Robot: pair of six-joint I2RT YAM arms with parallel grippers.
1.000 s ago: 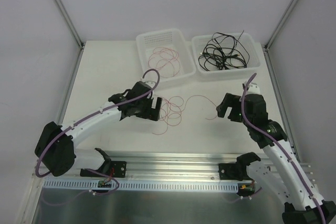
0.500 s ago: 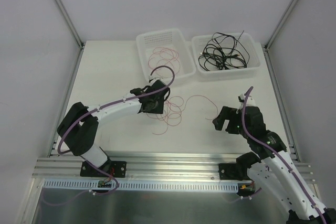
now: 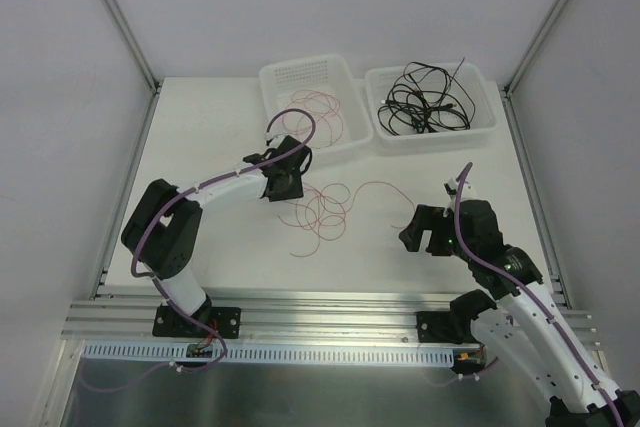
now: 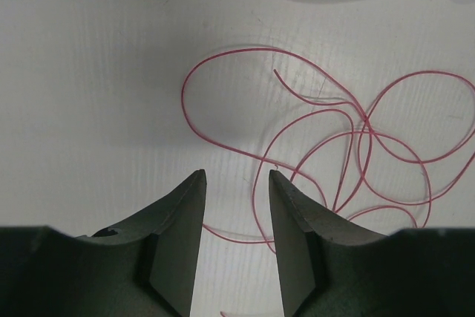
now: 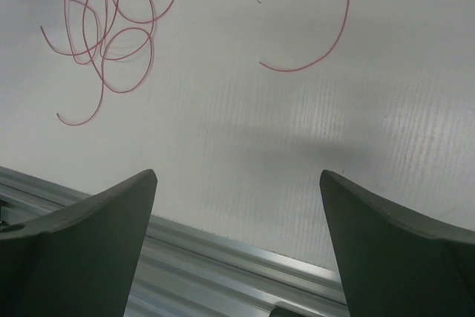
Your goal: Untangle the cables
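Loops of red cable lie on the table just ahead and to the right of the left gripper — the nearer one, pitched down, jaws a narrow gap apart, clamping nothing (one strand crosses beneath). The free tail runs toward the right gripper — spread wide, empty.

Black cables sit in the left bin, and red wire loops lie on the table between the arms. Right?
No. The top view shows the black cables in the right bin; the red wire loops do lie on the table between the arms.
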